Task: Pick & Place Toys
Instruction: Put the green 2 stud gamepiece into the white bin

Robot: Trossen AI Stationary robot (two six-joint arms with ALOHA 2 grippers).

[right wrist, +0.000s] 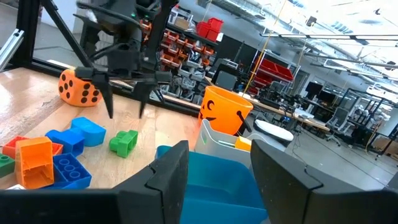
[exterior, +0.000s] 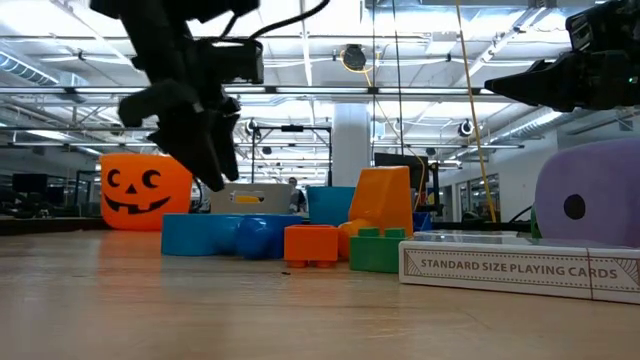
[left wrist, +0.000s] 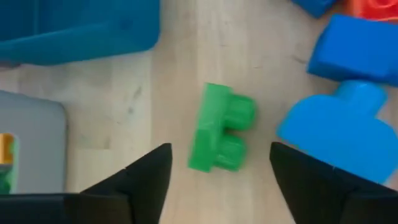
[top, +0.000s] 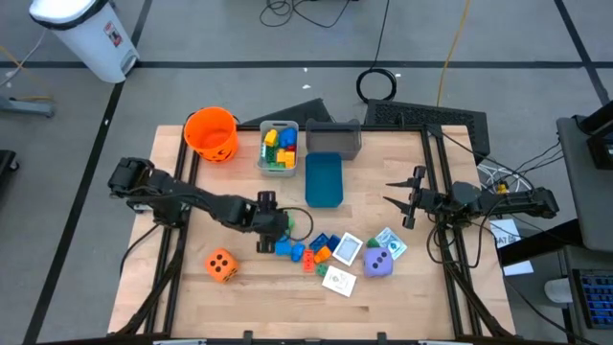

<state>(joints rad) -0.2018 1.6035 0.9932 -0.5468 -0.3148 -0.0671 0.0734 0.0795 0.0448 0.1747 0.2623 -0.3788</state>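
green block: it lies on its side on the bare wood, in the middle of the left wrist view. Nothing touches it.
how it handles: I think it is light, hard plastic and a bit slippery. It will not squash or break.
where to grab: across its two flat sides, not on the round bumps, I think.
left gripper: its fingers are spread wide, one on each side of the block, and they hold nothing. In the right wrist view it hangs just above the block.
blue blocks: just beside the green one, at the right of the left wrist view.
other toys: an orange die sits at the lower left of the high view. A purple die and cards sit at the lower middle.
bins: a grey bin with blocks in it and a blue bin sit at the upper middle of the high view, by the pumpkin bucket.
right gripper: it waits at the right of the high view, fingers partly spread, holding nothing.
what the views add: the left wrist view shows the block between the fingers. In the high view the arm hides most of it. The low view shows the card box side, but not this block clearly.
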